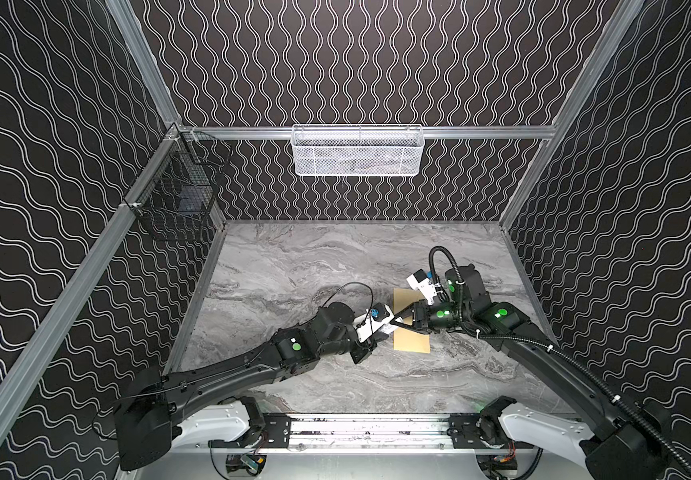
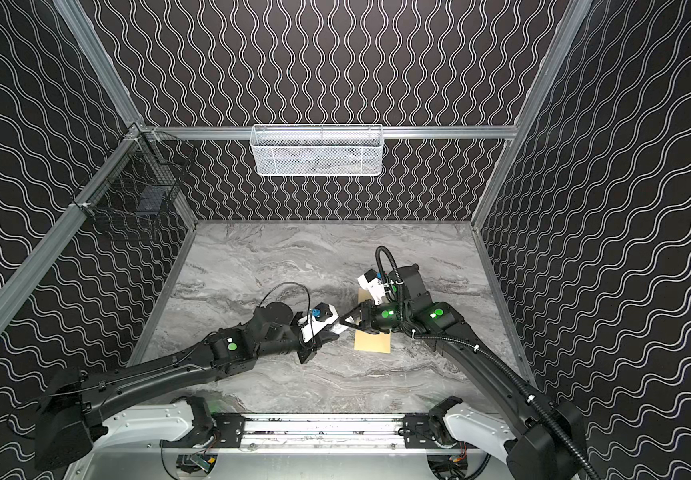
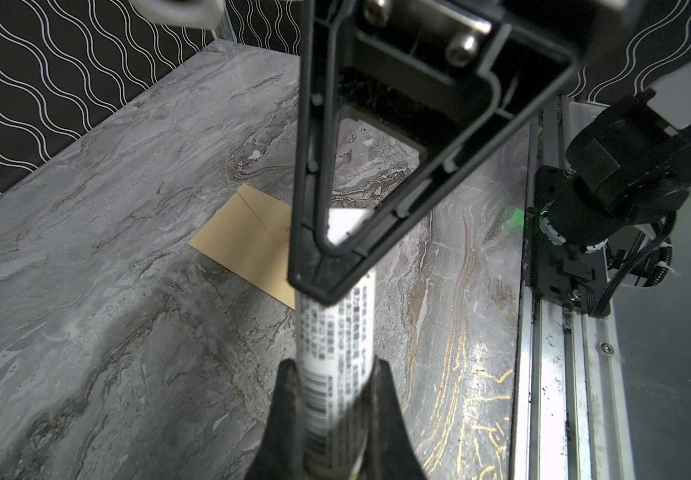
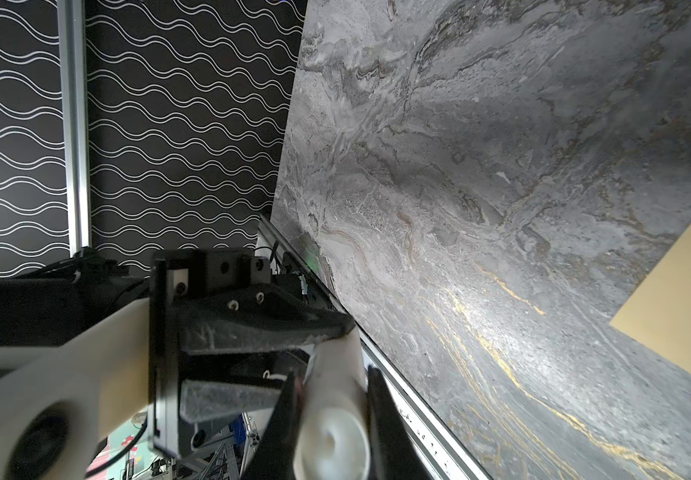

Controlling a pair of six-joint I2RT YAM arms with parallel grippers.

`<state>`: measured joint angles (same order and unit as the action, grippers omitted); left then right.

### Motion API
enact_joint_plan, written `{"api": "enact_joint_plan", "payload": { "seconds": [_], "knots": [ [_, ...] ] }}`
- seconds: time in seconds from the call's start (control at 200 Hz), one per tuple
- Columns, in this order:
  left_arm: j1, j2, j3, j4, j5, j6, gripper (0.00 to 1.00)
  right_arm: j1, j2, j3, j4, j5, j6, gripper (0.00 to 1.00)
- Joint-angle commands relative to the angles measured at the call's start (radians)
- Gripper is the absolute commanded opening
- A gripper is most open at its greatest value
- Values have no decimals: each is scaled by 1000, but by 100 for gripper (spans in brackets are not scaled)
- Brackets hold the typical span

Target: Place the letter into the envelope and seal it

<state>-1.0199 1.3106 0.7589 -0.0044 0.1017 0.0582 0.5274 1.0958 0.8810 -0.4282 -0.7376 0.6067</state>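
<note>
The left gripper [image 3: 335, 374] is clamped on the barcoded body of a white tube [image 3: 333, 328] held above the table. The tube's far end is pinched between the narrow-set jaws of the right gripper [image 4: 333, 380]. The tan envelope [image 1: 412, 343] lies flat on the marble tabletop [image 1: 293, 270] — partly beneath the right gripper, just right of the tube.

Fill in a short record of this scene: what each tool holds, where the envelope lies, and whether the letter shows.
Left tool: shut on the white tube, gripping its printed body
Right tool: shut on the tube's other end
Tube: held off the table between both tools
Envelope: tan, flat on the marble table, partly hidden below the right tool
Letter: not visible in any view
Small white cylinder: standing upright on the table, apart from the envelope
</note>
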Motion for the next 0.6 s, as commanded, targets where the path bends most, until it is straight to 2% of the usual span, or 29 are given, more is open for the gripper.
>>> {"api": "enact_joint_plan", "payload": {
  "seconds": [0.0,0.085,0.105,0.13,0.16,0.325,0.38,0.405,0.506,0.591],
  "knots": [
    [0,-7,-6,28,14,8,0,0,-13,-3,49,-27,26,0],
    [1,-16,-10,28,17,9,0,0,-23,-5,65,-32,41,1],
    [1,-18,-9,25,18,9,0,0,-25,-7,69,-32,44,4],
    [1,-21,-10,22,22,9,0,-1,-28,-7,74,-29,50,13],
    [1,-23,-7,17,24,12,0,-7,-31,-7,75,-28,53,18],
    [3,-52,-16,22,41,8,0,-12,-40,-3,118,-37,91,11],
    [3,-61,-20,22,38,2,22,-12,-28,5,112,-52,83,9],
    [3,-67,-22,23,32,-1,29,-12,-21,7,105,-51,82,8],
    [8,-83,-40,16,0,-3,44,-12,-11,6,102,-60,81,5],
    [23,-86,-51,20,20,-7,52,-12,-13,-1,116,-71,88,5]
  ]
}}
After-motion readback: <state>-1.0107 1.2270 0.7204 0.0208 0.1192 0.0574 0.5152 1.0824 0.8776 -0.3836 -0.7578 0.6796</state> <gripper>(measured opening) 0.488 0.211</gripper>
